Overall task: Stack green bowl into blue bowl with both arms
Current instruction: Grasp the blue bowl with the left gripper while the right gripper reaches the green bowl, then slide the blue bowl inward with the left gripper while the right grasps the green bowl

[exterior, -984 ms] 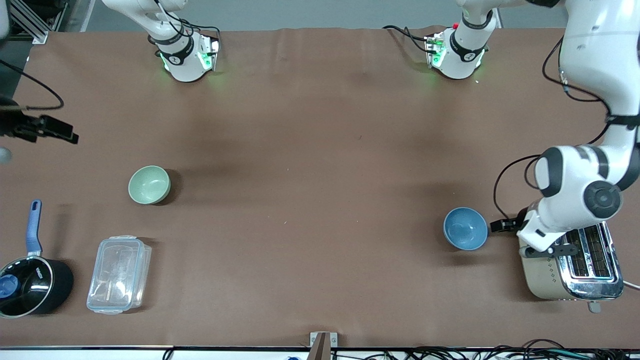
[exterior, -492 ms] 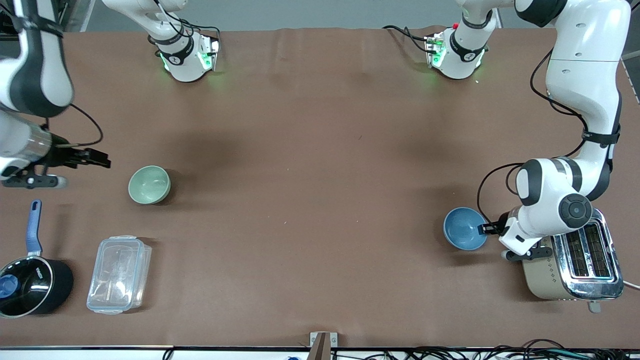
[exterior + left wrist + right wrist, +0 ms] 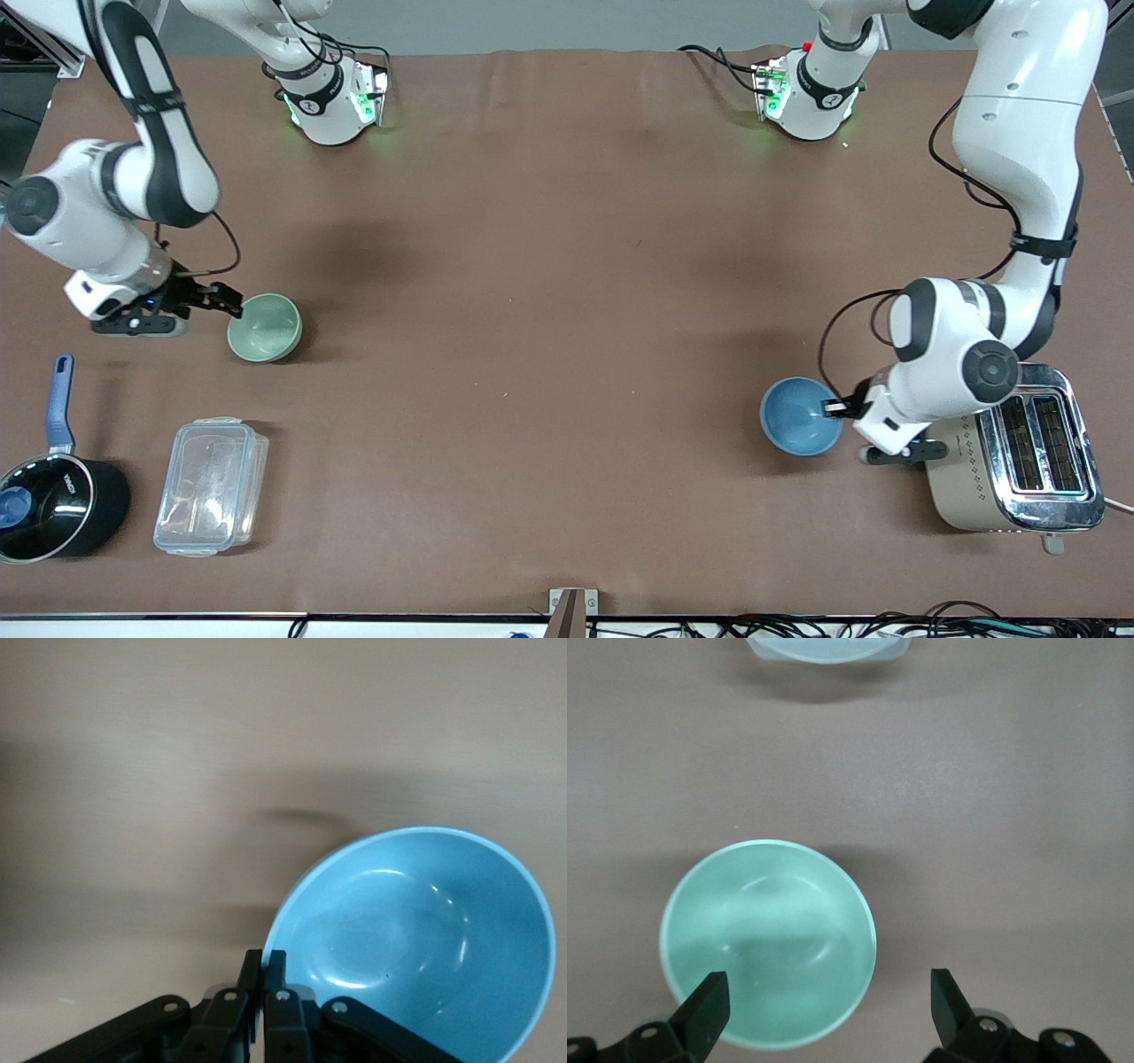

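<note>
While the left hand point(image 3: 833, 408) is pinched tight on the rim of the blue bowl point(image 3: 800, 428), tilting it beside the toaster point(image 3: 1019, 474) at the left arm's end of the desk point(image 3: 567, 292), the right hand point(image 3: 226, 301) hangs with fingers spread wide just beside the green bowl point(image 3: 265, 327), which sits upright at the right arm's end, farther from the front camera than the clear container point(image 3: 211, 486).

You see a black saucepan point(image 3: 55, 508) with blue handle beside the clear container point(image 3: 211, 486), right arm's end; toaster point(image 3: 1019, 474) at left arm's end, all on brown table point(image 3: 549, 310).
</note>
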`<state>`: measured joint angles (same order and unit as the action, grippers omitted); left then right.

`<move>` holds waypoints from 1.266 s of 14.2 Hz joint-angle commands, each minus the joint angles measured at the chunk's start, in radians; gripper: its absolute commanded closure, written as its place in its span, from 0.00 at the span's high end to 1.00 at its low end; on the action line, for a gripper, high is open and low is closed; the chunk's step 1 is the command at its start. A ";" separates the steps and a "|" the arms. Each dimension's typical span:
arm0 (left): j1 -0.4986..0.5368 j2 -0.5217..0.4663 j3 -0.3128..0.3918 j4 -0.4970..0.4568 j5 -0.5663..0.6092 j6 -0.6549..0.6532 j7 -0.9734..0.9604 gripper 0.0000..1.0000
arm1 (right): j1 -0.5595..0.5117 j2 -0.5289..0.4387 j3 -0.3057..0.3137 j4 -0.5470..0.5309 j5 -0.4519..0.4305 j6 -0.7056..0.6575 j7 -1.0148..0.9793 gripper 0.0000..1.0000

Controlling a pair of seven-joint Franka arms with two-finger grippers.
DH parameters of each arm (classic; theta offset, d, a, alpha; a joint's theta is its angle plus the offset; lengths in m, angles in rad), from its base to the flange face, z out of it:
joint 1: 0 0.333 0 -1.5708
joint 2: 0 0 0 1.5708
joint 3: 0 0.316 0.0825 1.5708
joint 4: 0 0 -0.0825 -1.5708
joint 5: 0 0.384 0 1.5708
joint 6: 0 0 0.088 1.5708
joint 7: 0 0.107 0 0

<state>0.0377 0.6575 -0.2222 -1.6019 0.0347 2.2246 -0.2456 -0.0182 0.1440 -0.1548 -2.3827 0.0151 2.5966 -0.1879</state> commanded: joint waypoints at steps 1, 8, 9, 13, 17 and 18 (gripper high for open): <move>-0.005 -0.041 -0.098 0.000 -0.013 -0.042 -0.120 0.00 | 0.000 0.057 0.004 -0.127 0.000 0.253 -0.010 1.00; -0.240 -0.015 -0.213 0.005 0.005 -0.043 -0.500 0.00 | -0.002 0.126 0.006 -0.128 0.009 0.347 -0.001 0.56; -0.278 0.000 -0.209 0.017 0.005 -0.043 -0.521 0.00 | -0.002 0.126 0.006 -0.128 0.009 0.347 -0.001 0.44; -0.380 0.063 -0.204 0.037 0.004 0.019 -0.543 0.01 | -0.002 0.120 0.008 -0.125 0.009 0.338 -0.005 0.00; -0.421 0.108 -0.203 0.037 0.004 0.079 -0.563 0.18 | 0.006 0.042 0.012 -0.098 0.009 0.187 -0.004 0.00; -0.421 0.116 -0.203 0.039 0.002 0.090 -0.563 0.27 | 0.013 0.007 0.012 -0.057 0.009 0.074 -0.005 0.00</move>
<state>-0.3701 0.7519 -0.4356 -1.5925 0.0349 2.2986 -0.7904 -0.0141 0.2347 -0.1472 -2.4739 0.0187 2.8267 -0.1875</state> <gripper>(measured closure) 0.863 0.899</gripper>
